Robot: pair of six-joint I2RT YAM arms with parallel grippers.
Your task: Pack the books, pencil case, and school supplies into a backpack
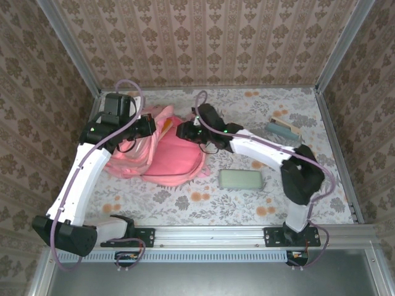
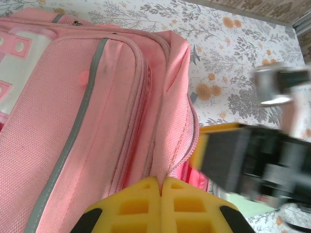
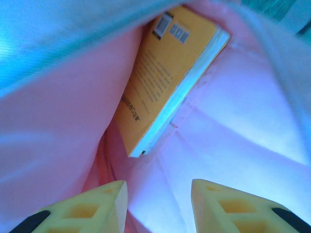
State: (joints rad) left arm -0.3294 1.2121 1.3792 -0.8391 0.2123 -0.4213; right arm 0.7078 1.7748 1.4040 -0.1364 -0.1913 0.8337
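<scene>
book (image 3: 165, 73), barcode, unreadable print, in backpack (image 2: 112, 126); left jaws tight on backpack's edge, right apart

The top camera looks down from above and behind, far enough to take in the whole table (image 1: 185, 203) around the backpack (image 1: 170, 157). The left wrist camera sits close against the backpack's outside, facing along it to the table. The right wrist camera looks inside the backpack, near a yellow book (image 3: 165, 77). Top and left wrist views share the backpack's outside.
</scene>
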